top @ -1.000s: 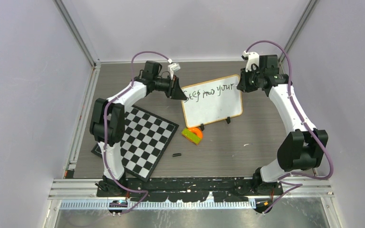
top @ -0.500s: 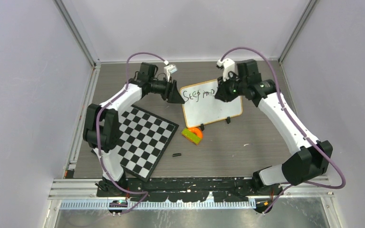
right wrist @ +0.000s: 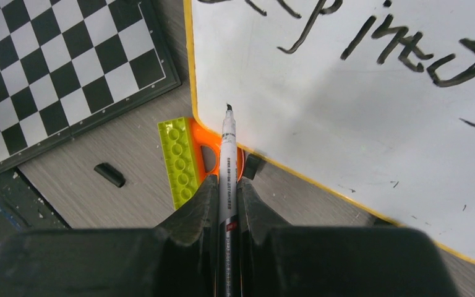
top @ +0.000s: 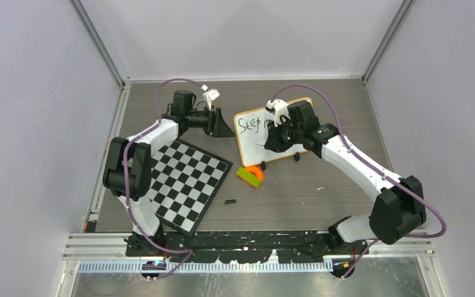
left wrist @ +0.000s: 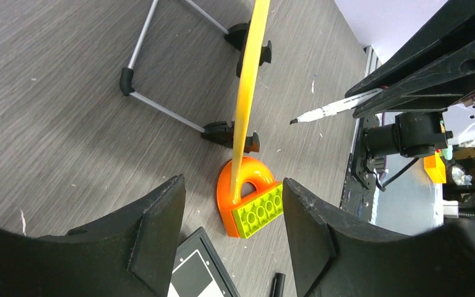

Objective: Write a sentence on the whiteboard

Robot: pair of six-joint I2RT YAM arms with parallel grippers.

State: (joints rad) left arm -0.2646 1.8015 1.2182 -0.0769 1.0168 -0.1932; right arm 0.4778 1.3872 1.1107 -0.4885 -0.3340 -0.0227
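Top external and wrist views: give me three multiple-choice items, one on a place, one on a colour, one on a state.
1. Where is the green brick? A) by the whiteboard's lower left corner B) behind the whiteboard C) on top of it
2. What colour is the arch joined to it? A) blue B) orange C) red
3. The right tool is: A) open, empty B) shut on the marker C) shut on the brick
1 A: top view shows it at that corner. 2 B: both wrist views show orange. 3 B: right wrist view shows the fingers clamping the marker.
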